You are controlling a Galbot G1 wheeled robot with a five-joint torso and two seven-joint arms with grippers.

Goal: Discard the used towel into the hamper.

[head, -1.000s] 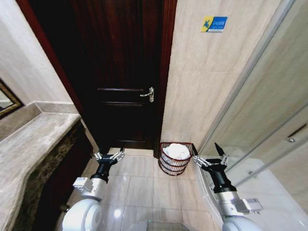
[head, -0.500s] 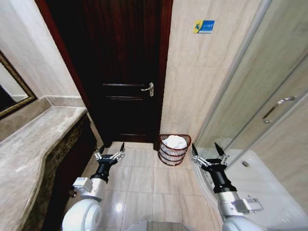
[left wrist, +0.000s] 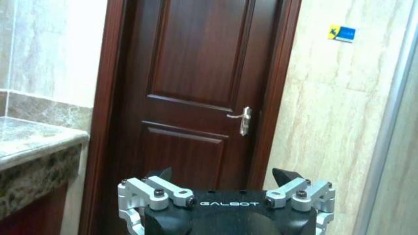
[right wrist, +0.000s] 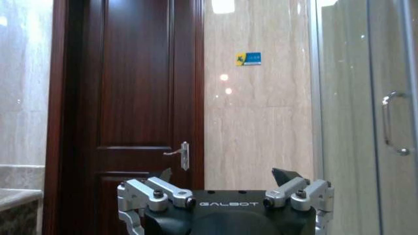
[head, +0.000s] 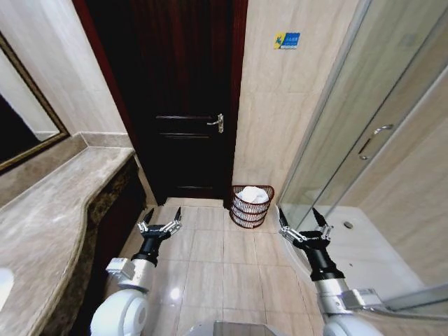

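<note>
Bathroom floor, 12 o'clock: white towel [head: 254, 195] already in round reddish-brown wire hamper [head: 250, 208]; we judge task done. Left end effector [head: 160, 222], right end effector [head: 302, 223] wide open, empty.

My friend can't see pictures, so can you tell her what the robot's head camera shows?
A small round wire hamper with a white towel inside stands on the tiled bathroom floor beside a dark wooden door. The robot's left claw and right claw are both open and empty, held well above the floor short of the hamper, between a stone counter and a glass shower.
</note>
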